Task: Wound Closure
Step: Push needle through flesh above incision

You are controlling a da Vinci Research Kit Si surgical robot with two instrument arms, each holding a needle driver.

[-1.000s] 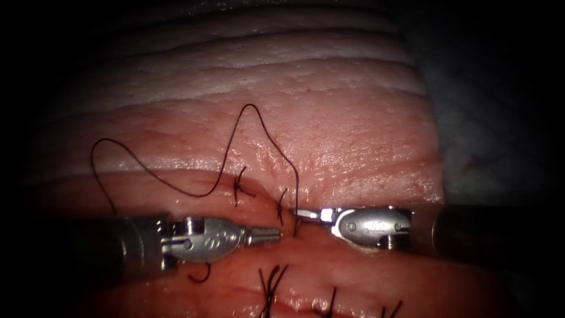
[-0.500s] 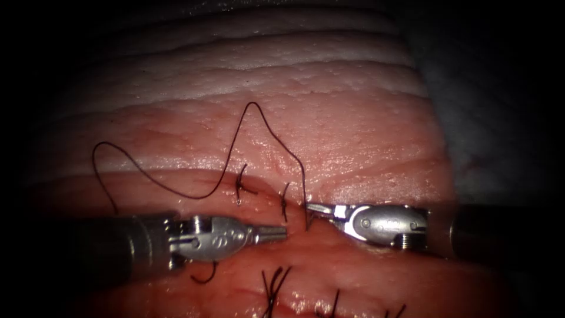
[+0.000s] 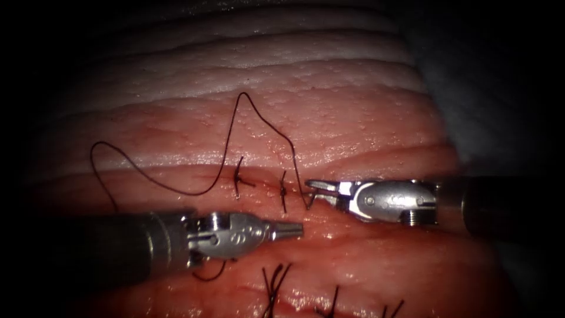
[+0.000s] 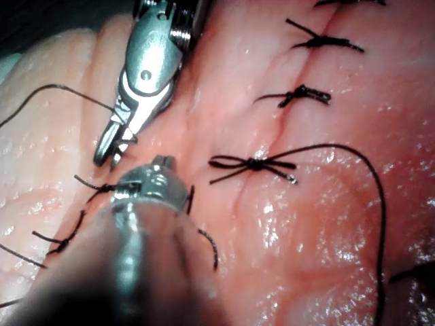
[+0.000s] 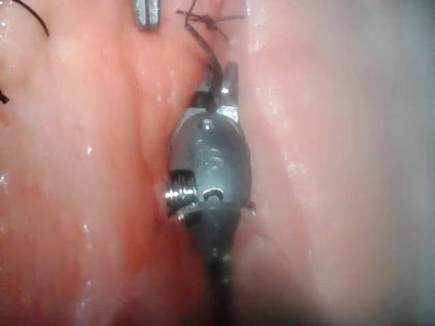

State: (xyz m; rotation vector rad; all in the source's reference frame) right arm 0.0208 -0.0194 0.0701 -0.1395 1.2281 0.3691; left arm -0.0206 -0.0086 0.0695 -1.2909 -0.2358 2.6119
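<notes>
My right tool (image 3: 312, 188) lies along the cut in the tissue (image 3: 329, 118), just right of a tied stitch (image 3: 282, 191). Its jaws are parted at the dark thread (image 3: 226, 153) close to that stitch, as the right wrist view shows (image 5: 221, 75). From there the thread rises in a tall loop over the tissue above the cut, then sweeps left and runs under my left tool's shaft. My left tool (image 3: 299, 229) lies just below the cut with its jaws shut on nothing, its tip below the right tool's tip. I cannot tell where the needle is.
A second tied stitch (image 3: 238, 179) sits left of the first. A lower row of knots with cut ends (image 3: 272, 284) runs near the bottom edge. A short curl of thread (image 3: 207, 274) lies under the left tool. The tissue's wet surface glistens.
The right tool has moved up and slightly right with the thread, and the loop's peak has risen. The left tool has slid to the right along the cut.
</notes>
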